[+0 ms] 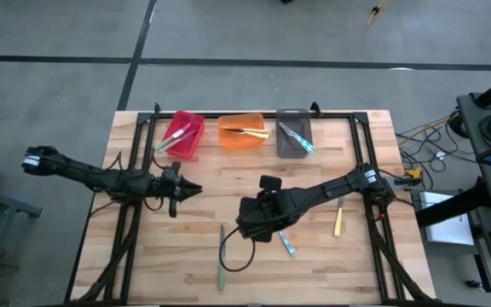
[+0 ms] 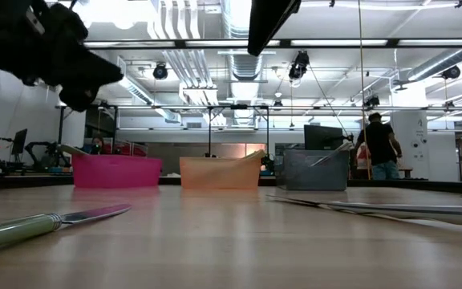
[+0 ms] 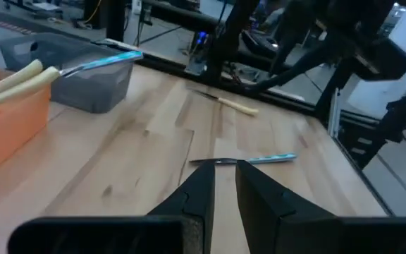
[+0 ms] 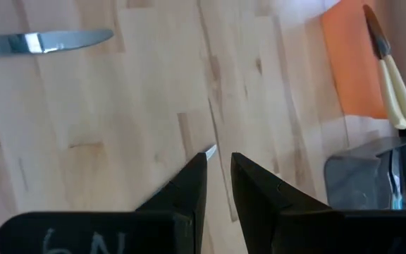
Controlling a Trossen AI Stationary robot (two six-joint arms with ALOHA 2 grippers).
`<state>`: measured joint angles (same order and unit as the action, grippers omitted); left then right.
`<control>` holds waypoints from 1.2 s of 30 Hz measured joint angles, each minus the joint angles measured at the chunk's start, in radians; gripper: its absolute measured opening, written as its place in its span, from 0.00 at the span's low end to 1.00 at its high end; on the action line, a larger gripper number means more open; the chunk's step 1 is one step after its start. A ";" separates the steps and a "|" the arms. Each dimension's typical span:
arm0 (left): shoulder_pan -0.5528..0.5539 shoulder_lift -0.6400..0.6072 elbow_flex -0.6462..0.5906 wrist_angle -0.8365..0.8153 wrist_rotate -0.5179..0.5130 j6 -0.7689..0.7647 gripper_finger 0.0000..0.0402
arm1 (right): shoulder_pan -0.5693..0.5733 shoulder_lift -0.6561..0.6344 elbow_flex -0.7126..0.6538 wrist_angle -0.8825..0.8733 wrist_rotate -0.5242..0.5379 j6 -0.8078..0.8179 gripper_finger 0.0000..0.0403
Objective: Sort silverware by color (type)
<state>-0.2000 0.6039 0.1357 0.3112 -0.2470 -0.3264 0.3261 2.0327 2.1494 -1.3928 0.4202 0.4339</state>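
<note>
hovering well above the table (image 1: 314, 264) middle, our right hand (image 4: 217, 166) shows fingers nearly together with nothing between them; only a metal tip pokes out beside them. we judge the blue-handled utensil (image 1: 286, 245) just beside it is the one to take, so we should part the fingers, straddle its handle squarely, then close. the green knife (image 1: 222, 260) and yellow utensil (image 1: 338, 223) lie loose. our left hand (image 1: 193, 190) waits, narrow and empty. beyond stand the red bin (image 1: 182, 134), orange bin (image 1: 242, 132) and grey bin (image 1: 293, 133).
</note>
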 joint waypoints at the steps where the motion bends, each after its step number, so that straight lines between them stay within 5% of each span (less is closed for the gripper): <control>1: 0.021 -0.003 -0.009 0.001 0.014 0.003 0.10 | -0.004 0.000 0.000 0.000 0.001 0.000 0.14; 11: 0.171 -0.018 -0.022 -0.097 0.214 0.031 0.10 | -0.018 0.000 -0.016 0.022 0.000 -0.031 0.14; 21: 0.136 -0.038 -0.112 -0.090 0.396 -0.066 0.09 | -0.044 0.000 -0.028 0.022 -0.007 -0.069 0.14; 36: 0.099 -0.132 -0.125 -0.124 0.422 -0.039 0.09 | -0.054 -0.001 -0.132 0.023 -0.225 0.101 0.14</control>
<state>-0.1013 0.4718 0.0109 0.1870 0.1748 -0.3653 0.2725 2.0313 2.0176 -1.3697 0.1954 0.5354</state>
